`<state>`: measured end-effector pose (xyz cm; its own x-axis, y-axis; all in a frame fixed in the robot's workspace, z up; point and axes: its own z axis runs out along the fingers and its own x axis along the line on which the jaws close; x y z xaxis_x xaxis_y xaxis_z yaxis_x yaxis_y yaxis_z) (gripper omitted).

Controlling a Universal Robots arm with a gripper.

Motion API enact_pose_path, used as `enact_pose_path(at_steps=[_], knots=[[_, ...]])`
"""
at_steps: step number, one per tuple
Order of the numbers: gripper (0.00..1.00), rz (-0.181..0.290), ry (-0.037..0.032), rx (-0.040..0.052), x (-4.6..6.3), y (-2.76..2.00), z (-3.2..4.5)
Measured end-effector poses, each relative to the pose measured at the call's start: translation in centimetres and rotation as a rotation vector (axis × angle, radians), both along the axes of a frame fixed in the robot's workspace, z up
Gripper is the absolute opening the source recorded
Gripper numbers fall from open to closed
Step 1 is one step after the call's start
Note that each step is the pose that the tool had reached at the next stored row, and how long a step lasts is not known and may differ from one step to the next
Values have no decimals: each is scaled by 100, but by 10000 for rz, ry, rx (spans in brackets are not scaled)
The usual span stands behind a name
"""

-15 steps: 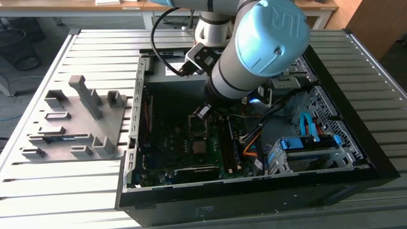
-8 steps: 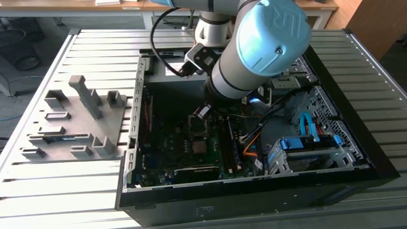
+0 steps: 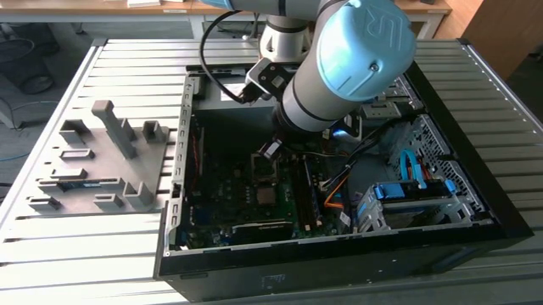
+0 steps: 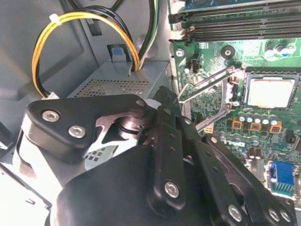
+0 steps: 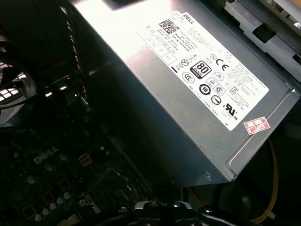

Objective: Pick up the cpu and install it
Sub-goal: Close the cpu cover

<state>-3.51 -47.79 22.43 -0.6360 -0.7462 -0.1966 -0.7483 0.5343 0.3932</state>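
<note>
Exterior view: arm (image 3: 339, 70) reaches into open computer case (image 3: 339, 270) on slatted counter (image 3: 127, 57); end effector (image 3: 269, 151) low over motherboard (image 3: 246, 210).
Second wrist view: cpu (image 4: 272, 92) seated flat on motherboard, silver top up, hinged frame (image 4: 207, 87) raised beside it; end effector clear of cpu, open-or-closed state cannot tell.
First wrist view: grey power supply (image 5: 188, 94) beside motherboard.

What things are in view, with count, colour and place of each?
table: one, grey, slatted, under everything
computer case: one, black, open, on the table
holder blocks: one set, grey, at the exterior view's left of the case
circuit board: one, green, inside the case
cpu: one, silver, in the board's socket
power supply: one, grey, inside the case
cables: one bundle, yellow and black, beside the power supply
arm: one, grey and blue, above the case
gripper: one, black, inside the case
</note>
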Motion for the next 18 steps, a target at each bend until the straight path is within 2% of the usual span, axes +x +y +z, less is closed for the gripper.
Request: enact_pose_path(at_steps=[10, 18], knots=[[10, 354, 0, 0, 0, 0, 0], [10, 390, 0, 19, 0, -2, 5]])
